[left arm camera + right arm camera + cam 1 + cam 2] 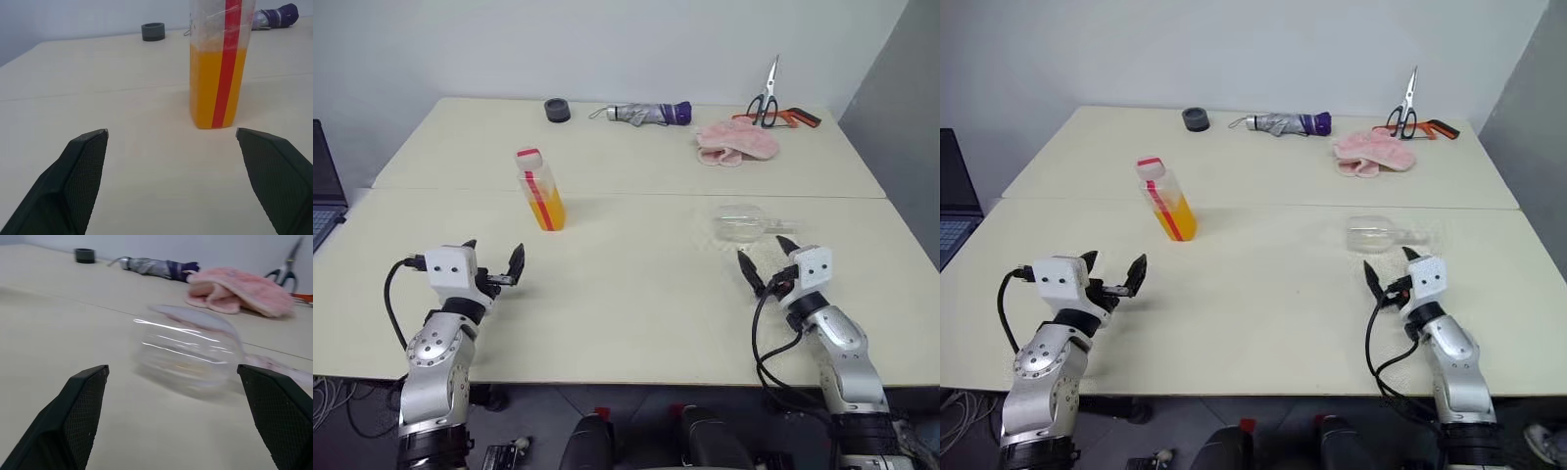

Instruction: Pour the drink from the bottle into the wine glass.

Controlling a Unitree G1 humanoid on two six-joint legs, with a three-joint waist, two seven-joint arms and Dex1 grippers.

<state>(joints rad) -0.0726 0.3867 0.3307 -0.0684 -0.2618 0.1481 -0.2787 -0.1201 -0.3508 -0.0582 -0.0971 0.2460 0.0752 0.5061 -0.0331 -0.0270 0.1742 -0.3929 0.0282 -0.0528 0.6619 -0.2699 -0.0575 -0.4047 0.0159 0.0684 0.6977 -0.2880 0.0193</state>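
Observation:
The bottle (pixel 540 191) stands upright on the table, left of centre, capped in red and white, with a red stripe down its side. The orange drink (pixel 215 88) fills about its lower half. The wine glass (pixel 744 222) lies on its side at the right, its bowl (pixel 188 350) clear and empty. My left gripper (pixel 493 257) hovers open just short of the bottle, which stands a little to the right of its line. My right gripper (pixel 765 253) is open too, a short way in front of the glass bowl, touching nothing.
Along the far edge lie a black tape roll (pixel 557 110), a folded umbrella (pixel 646 114), a pink cloth (pixel 736 144) and scissors (pixel 766 98). A laptop (pixel 325 186) sits at the left edge. A seam (pixel 636 194) runs across between the two tabletops.

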